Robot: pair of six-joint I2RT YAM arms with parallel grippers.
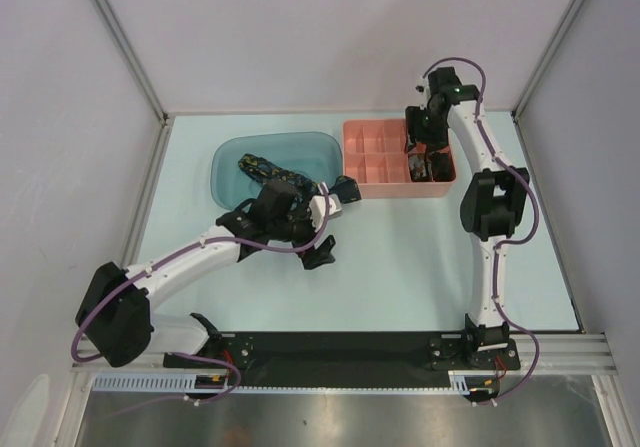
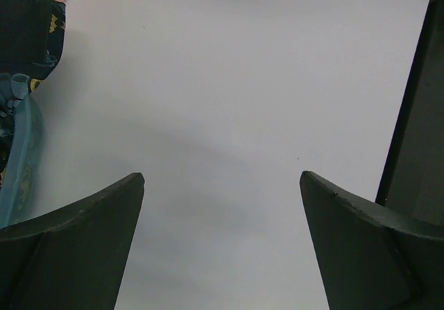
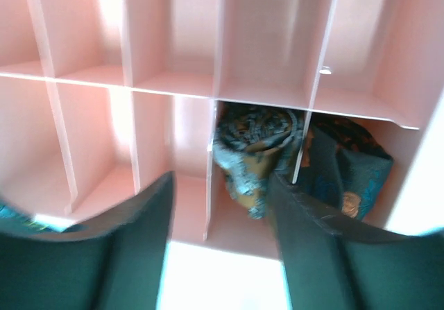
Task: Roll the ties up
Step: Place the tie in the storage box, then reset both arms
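Note:
A dark tie with yellowish specks [image 1: 268,172] lies loose in the blue tub [image 1: 232,154]; its edge shows at the top left of the left wrist view [image 2: 29,38]. My left gripper [image 1: 332,225] is open and empty over bare table just in front of the tub [image 2: 15,168]. My right gripper [image 1: 424,152] is open and empty above the right end of the pink divided tray [image 1: 372,163]. In the right wrist view a rolled orange-brown flecked tie [image 3: 255,147] sits in one compartment, and a second dark rolled bundle [image 3: 354,159] sits in the compartment to its right.
The pink tray [image 3: 173,39] has several empty compartments. A black rail [image 1: 340,349] with both arm bases runs along the near edge. Grey walls enclose the table on three sides.

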